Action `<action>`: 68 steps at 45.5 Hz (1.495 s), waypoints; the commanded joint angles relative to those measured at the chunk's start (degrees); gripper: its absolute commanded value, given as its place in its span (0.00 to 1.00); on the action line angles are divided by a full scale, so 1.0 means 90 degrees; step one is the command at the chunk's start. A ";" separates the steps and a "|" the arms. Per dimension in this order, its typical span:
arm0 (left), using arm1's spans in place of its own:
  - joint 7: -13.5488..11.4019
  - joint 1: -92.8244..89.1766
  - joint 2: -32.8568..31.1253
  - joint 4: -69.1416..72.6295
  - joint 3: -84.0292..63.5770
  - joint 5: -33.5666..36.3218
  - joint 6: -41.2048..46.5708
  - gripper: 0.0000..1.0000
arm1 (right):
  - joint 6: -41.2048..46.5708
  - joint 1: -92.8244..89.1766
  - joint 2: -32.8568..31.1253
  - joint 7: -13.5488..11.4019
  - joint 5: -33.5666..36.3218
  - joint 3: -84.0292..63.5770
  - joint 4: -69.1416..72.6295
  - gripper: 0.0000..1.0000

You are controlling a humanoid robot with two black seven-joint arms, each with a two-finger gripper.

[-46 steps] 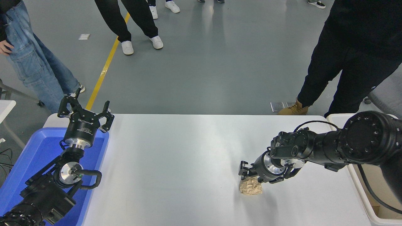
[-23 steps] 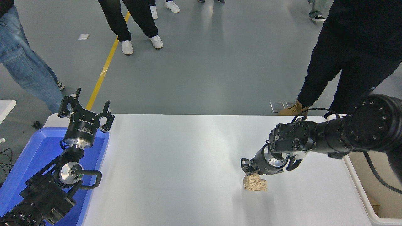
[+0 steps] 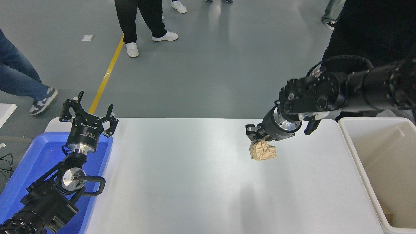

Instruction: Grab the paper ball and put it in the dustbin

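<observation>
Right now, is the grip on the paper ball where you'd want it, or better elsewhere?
The right gripper pinches the paper ball at its upper folds, from above. It's a lumpy wad; closing around its wider middle, again from above, would probably hold firmer.

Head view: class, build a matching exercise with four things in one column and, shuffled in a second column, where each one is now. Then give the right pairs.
Things
1. paper ball
2. dustbin
3. blue tray
4. left gripper

Places
A. at the table's left end
B. held under the right gripper, lifted above the white table
C. parked open over the tray's far edge
D. at the table's right end

Pairs: 1-B, 2-D, 3-A, 4-C
</observation>
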 commanded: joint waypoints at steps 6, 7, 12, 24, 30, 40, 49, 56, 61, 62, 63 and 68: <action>0.0000 0.0000 -0.0001 0.0006 0.0000 -0.0001 0.0001 0.98 | 0.0587 0.1728 -0.0687 -0.0006 -0.0123 -0.0017 0.0637 0.00; 0.0000 0.0000 0.0009 0.0006 0.0000 -0.0001 0.0001 0.98 | 0.0636 0.1786 -0.0716 -0.0006 -0.0133 -0.0017 0.0637 0.00; 0.0000 0.0000 -0.0001 0.0006 0.0000 -0.0001 0.0001 0.98 | 0.0812 0.2021 -0.0853 -0.0006 -0.0240 -0.0017 0.0627 0.00; 0.0000 0.0000 0.0009 0.0006 0.0000 -0.0001 0.0001 0.98 | 0.0852 0.2080 -0.0912 -0.0006 -0.0269 -0.0027 0.0637 0.00; 0.0000 0.0000 0.0009 0.0006 0.0000 -0.0001 0.0001 0.98 | 0.0852 0.2080 -0.0912 -0.0006 -0.0269 -0.0027 0.0627 0.00; 0.0000 0.0000 -0.0001 0.0006 0.0000 -0.0001 0.0001 0.98 | 0.0754 0.1876 -0.0931 -0.0006 -0.0464 -0.0270 0.0501 0.00; 0.0000 0.0000 0.0009 -0.0004 0.0000 -0.0001 0.0001 0.98 | 0.0520 0.0782 -0.1263 -0.0006 -0.0513 -0.0827 -0.0621 0.00; 0.0000 0.0000 0.0009 0.0006 0.0000 -0.0001 0.0001 0.98 | 0.0334 0.0050 -0.1634 -0.0006 -0.0523 -0.1042 -0.1471 0.00; 0.0000 0.0000 0.0009 0.0006 0.0000 -0.0001 0.0001 0.98 | -0.0007 -0.0585 -0.1810 -0.0015 -0.0514 -0.1189 -0.2184 0.00; 0.0000 0.0000 0.0009 0.0006 0.0000 -0.0001 0.0001 0.98 | -0.0076 -0.0731 -0.1830 -0.0015 -0.0513 -0.1208 -0.2321 0.00; 0.0000 0.0000 0.0009 0.0006 0.0000 -0.0001 0.0001 0.98 | -0.0154 -0.0877 -0.1859 -0.0015 -0.0513 -0.1218 -0.2467 0.00; 0.0000 0.0000 0.0009 0.0006 0.0000 -0.0001 0.0001 0.98 | -0.0466 -0.1571 -0.2044 -0.0015 -0.0504 -0.1218 -0.3063 0.00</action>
